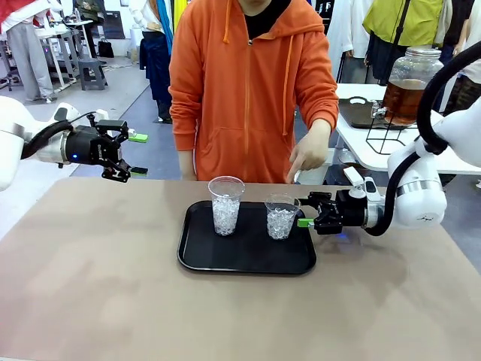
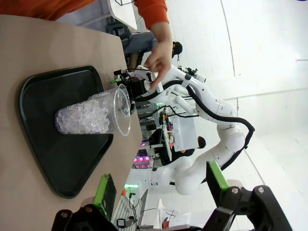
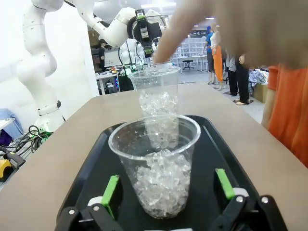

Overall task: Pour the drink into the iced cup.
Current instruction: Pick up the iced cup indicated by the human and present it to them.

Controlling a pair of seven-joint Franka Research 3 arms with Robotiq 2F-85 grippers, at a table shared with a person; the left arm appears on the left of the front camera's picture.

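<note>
Two clear cups of ice stand on a black tray (image 1: 197,256): a taller cup (image 1: 225,204) on the left and a shorter cup (image 1: 281,217) on the right. My right gripper (image 1: 304,219) is open at tray height, right beside the shorter cup. In the right wrist view that cup (image 3: 159,163) stands just ahead, framed by the spread gripper (image 3: 167,187), with the taller cup (image 3: 156,91) behind it. My left gripper (image 1: 139,154) hangs open and empty above the table's left edge. The drink (image 1: 406,98) is in a glass dispenser jar on another table at the back right.
A person in an orange hoodie stands across the table, one hand (image 1: 306,156) lowered above the tray's far right corner. In the left wrist view, the open left gripper (image 2: 161,185) looks at the iced cups (image 2: 91,116) sideways. A black wire stand (image 1: 385,135) holds the jar.
</note>
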